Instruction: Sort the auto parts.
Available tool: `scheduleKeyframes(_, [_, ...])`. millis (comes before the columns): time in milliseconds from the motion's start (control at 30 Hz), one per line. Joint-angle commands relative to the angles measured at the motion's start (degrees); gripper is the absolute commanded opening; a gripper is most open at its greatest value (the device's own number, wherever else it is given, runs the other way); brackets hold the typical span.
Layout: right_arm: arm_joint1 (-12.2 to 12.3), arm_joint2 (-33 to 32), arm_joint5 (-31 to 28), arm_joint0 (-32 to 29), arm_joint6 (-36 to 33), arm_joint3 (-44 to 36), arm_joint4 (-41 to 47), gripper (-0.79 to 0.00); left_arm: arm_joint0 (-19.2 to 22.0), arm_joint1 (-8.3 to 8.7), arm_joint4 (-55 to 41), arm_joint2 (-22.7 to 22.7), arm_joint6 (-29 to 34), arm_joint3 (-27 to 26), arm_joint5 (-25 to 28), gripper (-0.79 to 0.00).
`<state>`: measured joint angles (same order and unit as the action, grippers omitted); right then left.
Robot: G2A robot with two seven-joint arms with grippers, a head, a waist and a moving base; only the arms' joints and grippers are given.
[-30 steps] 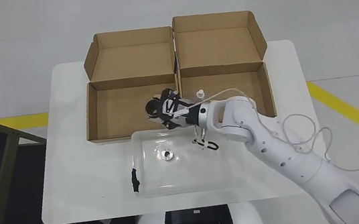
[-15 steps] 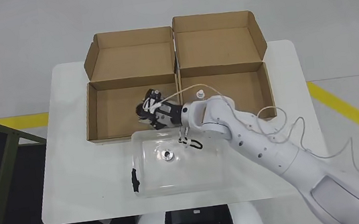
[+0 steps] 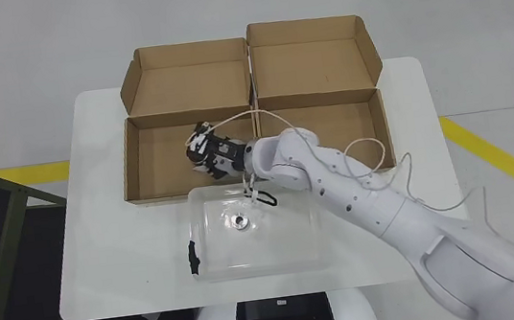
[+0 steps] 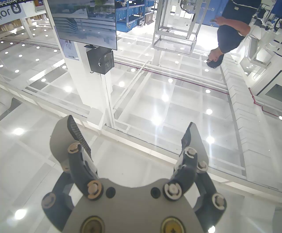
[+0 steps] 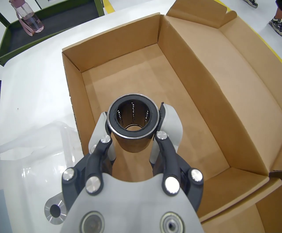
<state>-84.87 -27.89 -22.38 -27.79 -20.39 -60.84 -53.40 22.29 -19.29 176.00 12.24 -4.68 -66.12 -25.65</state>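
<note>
The linear bearing (image 5: 133,120) is showing a black body, a silver rim and rows of shiny steel balls inside. The right hand (image 5: 134,115) is showing white fingers (image 5: 173,123) on black links. The cardboard box (image 5: 193,92) is looking plain brown, the desk (image 5: 33,77) white, the round flange (image 5: 55,210) silver.

- Right arm (image 3: 357,186): white, stretched diagonally forward and toward the left, bent at the elbow.
- Right tool (image 5: 134,117): at the end of that arm, two fingers (image 5: 170,123) pressed against opposite sides of a black cylindrical bearing (image 5: 134,143), gripping it with its open end facing back toward the wrist camera.
- Left tool (image 4: 131,124): fingers spread wide apart, ribbed pads (image 4: 78,134) facing each other.
</note>
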Motion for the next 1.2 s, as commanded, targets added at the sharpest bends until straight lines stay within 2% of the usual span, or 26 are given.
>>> scheduleKeyframes(0, [-0.57, 0.18, -0.01, 0.23, 0.03, 1.17, 0.03, -0.785, 0.00, 0.00, 0.00, 0.00, 0.00, 0.00, 0.00, 0.000])
scheduleKeyframes(233, [-2.71, 0.70, 0.85, 1.41, -3.68, 4.20, 1.02, -0.785, 0.00, 0.00, 0.00, 0.00, 0.00, 0.00, 0.00, 0.000])
scheduleKeyframes(300, [-3.25, 0.83, 0.70, 1.73, -4.45, 4.94, 1.09, -0.739, 0.00, 0.00, 0.00, 0.00, 0.00, 0.00, 0.00, 0.000])
scheduleKeyframes(333, [-3.50, 0.89, 0.55, 1.86, -4.73, 5.29, 1.10, -0.671, 0.00, 0.00, 0.00, 0.00, 0.00, 0.00, 0.00, 0.000])
scheduleKeyframes(367, [-3.74, 0.93, 0.44, 1.95, -4.83, 5.60, 1.06, -0.554, 0.00, 0.00, 0.00, 0.00, 0.00, 0.00, 0.00, 0.000])
scheduleKeyframes(400, [-3.96, 0.94, 0.41, 2.01, -4.85, 5.88, 0.99, -0.480, 0.00, 0.00, 0.00, 0.00, 0.00, 0.00, 0.00, 0.000])
scheduleKeyframes(500, [-4.52, 0.89, 0.09, 2.17, -5.18, 6.74, 0.80, -0.397, 0.00, 0.00, 0.00, 0.00, 0.00, 0.00, 0.00, 0.000])
scheduleKeyframes(533, [-4.69, 0.84, 0.02, 2.17, -5.23, 6.95, 0.74, -0.145, 0.00, 0.00, 0.00, 0.00, 0.00, 0.00, 0.00, 0.000])
scheduleKeyframes(567, [-4.83, 0.80, -0.12, 2.13, -5.27, 7.13, 0.67, 0.000, 0.00, 0.00, 0.00, 0.00, 0.00, 0.00, 0.00, 0.000])
scheduleKeyframes(900, [-5.08, -1.33, -0.47, 1.10, -2.80, 6.52, -1.40, 0.000, 0.00, 0.00, 0.00, 0.00, 0.00, 0.00, 0.00, 0.000])
scheduleKeyframes(1033, [-4.18, -3.43, -1.58, 0.03, -1.24, 3.54, -2.92, 0.000, 0.00, 0.00, 0.00, 0.00, 0.00, 0.00, 0.00, 0.000])
scheduleKeyframes(1167, [-2.63, -6.28, -2.40, -1.69, -2.06, -2.83, -5.37, 0.000, 0.00, 0.00, 0.00, 0.00, 0.00, 0.00, 0.00, 0.000])
